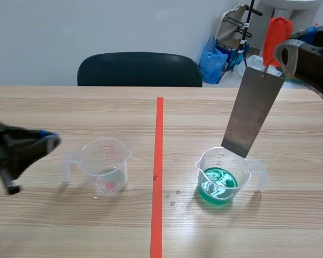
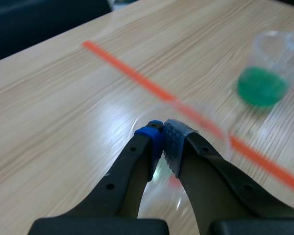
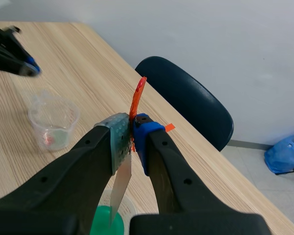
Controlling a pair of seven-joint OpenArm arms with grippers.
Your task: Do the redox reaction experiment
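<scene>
At the far left, the left gripper (image 1: 49,141) (image 2: 162,133) hangs well above the table (image 1: 54,226) with its two fingers pressed together and nothing between them. It is just beside the clear cup (image 1: 105,164), on the handle side, and does not touch it. This cup stands upright left of the tape line (image 1: 158,172). It holds a little near-clear liquid with a pinkish-red spot at the bottom, and its spout points toward the tape.

The tape line runs straight away from the robot down the middle of the table. A few small clear drops (image 1: 173,196) lie just right of it, between the line and the second cup (image 1: 222,177).

The second cup also stands upright, with its handle on the right, and it holds green liquid (image 1: 218,185) with pale swirls in it. A metal sheet (image 1: 253,115) (image 3: 120,188) hangs tilted above it. The sheet's lower edge is at the cup's mouth, over the liquid, and whether it touches the liquid cannot be told.

The sheet's red handle (image 1: 275,37) (image 3: 137,95) is at its top end. The right gripper (image 1: 282,56) (image 3: 132,139), raised at the upper right, is clamped on that handle with a pad on each side.

Behind the table stand a dark chair (image 1: 140,70) and, further right, a blue bag (image 1: 211,62) on the floor.
</scene>
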